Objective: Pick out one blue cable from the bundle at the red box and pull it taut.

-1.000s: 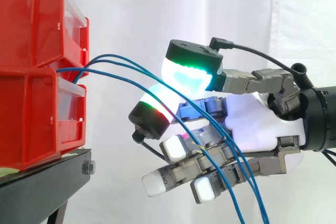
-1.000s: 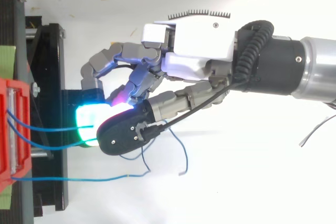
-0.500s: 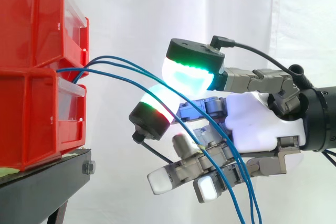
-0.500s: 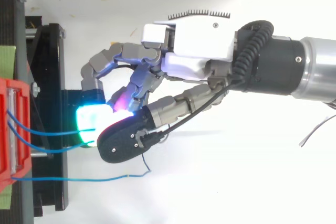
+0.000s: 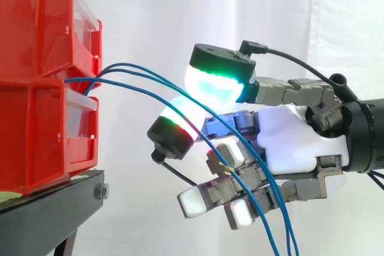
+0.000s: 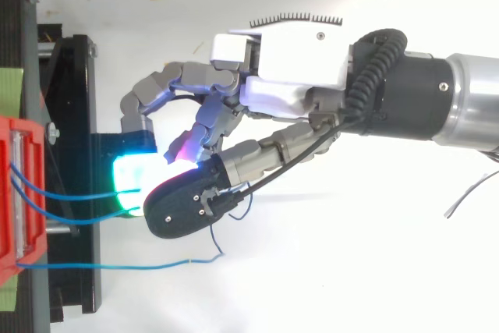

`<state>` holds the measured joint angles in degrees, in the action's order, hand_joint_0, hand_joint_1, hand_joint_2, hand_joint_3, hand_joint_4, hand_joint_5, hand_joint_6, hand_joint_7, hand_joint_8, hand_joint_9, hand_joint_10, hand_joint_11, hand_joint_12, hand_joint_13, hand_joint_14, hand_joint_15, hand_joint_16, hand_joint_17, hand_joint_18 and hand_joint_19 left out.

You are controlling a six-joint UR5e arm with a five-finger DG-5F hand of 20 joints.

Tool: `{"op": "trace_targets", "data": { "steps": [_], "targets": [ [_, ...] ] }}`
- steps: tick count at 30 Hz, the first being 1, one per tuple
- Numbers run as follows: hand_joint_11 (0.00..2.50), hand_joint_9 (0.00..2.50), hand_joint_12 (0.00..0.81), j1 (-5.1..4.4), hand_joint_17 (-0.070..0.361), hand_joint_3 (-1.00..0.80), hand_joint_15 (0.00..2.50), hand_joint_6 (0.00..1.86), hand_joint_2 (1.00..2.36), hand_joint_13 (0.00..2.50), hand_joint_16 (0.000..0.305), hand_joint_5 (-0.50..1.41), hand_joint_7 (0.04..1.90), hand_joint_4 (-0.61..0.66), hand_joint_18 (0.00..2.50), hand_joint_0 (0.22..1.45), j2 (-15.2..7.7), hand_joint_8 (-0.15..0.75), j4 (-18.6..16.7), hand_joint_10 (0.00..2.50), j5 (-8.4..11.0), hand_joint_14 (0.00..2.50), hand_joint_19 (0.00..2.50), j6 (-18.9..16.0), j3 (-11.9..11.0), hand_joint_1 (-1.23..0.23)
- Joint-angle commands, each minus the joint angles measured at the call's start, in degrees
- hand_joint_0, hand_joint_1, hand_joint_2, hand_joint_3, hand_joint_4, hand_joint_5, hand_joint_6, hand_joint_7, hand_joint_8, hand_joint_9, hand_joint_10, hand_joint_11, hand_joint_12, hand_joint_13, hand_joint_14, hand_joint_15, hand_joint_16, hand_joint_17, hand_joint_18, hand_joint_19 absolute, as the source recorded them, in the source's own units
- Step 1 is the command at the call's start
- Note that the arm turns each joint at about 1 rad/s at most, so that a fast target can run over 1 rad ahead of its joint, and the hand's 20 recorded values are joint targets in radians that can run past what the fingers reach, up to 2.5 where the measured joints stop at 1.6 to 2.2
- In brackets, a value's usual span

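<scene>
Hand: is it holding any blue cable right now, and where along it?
Cannot tell. Blue cables run from the red box through the hand, but a grip is unclear.

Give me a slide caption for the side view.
Three slack blue cables arc from the stacked red bins across the robot hand.

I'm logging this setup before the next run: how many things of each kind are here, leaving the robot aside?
Blue cables: 3
Red bins: 2
Black stand: 1
Total: 6
</scene>
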<state>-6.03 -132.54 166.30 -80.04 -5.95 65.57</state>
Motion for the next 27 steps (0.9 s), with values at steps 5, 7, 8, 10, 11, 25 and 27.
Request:
{"op": "trace_targets", "data": {
  "steps": [5, 7, 8, 10, 11, 25, 27],
  "targets": [
    [0.83, 1.09, 0.335, 0.14, 0.102, -0.37, 0.46, 0.94, 1.01, 0.85, 0.045, -0.13, 1.02, 0.03, 0.86, 0.66, 0.0, 0.315, 0.0, 0.03, -0.03, 0.02, 0.55, 0.1, 0.0, -0.82],
    [0.84, 1.09, 0.333, 0.14, 0.102, -0.42, 0.47, 0.94, 1.01, 0.85, 0.045, -0.13, 1.03, 0.03, 0.86, 0.68, 0.0, 0.312, 0.1, 0.03, -0.03, 0.02, 0.54, 0.1, 0.0, -0.83],
    [0.84, 1.09, 0.332, 0.14, 0.101, -0.45, 0.46, 0.94, 1.00, 0.86, 0.045, -0.13, 1.02, 0.01, 0.86, 0.68, 0.0, 0.312, 0.1, 0.03, -0.03, 0.02, 0.54, 0.1, 0.0, -0.84],
    [0.84, 1.10, 0.333, 0.14, 0.100, -0.50, 0.46, 0.94, 1.00, 0.86, 0.044, -0.13, 1.04, 0.00, 0.87, 0.69, 0.0, 0.311, 0.1, 0.03, -0.03, 0.02, 0.54, 0.1, 0.0, -0.84],
    [0.84, 1.10, 0.330, 0.14, 0.099, -0.50, 0.46, 0.94, 1.00, 0.86, 0.044, -0.13, 1.03, 0.00, 0.87, 0.69, 0.0, 0.303, 0.2, 0.03, -0.03, 0.02, 0.54, 0.1, 0.0, -0.83],
    [0.76, 1.19, 0.326, 0.14, 0.100, -0.25, 0.42, 0.93, 1.02, 0.92, 0.044, -0.09, 1.08, -0.06, 0.91, 0.63, 0.0, 0.306, 0.0, 0.03, -0.03, 0.02, 0.56, 0.1, 0.0, -0.87],
    [0.75, 1.20, 0.330, 0.14, 0.101, -0.20, 0.43, 0.93, 1.02, 0.93, 0.045, -0.09, 1.10, -0.05, 0.91, 0.61, 0.0, 0.310, 0.0, 0.03, -0.03, 0.02, 0.56, 0.1, 0.0, -0.86]
  ]
}}
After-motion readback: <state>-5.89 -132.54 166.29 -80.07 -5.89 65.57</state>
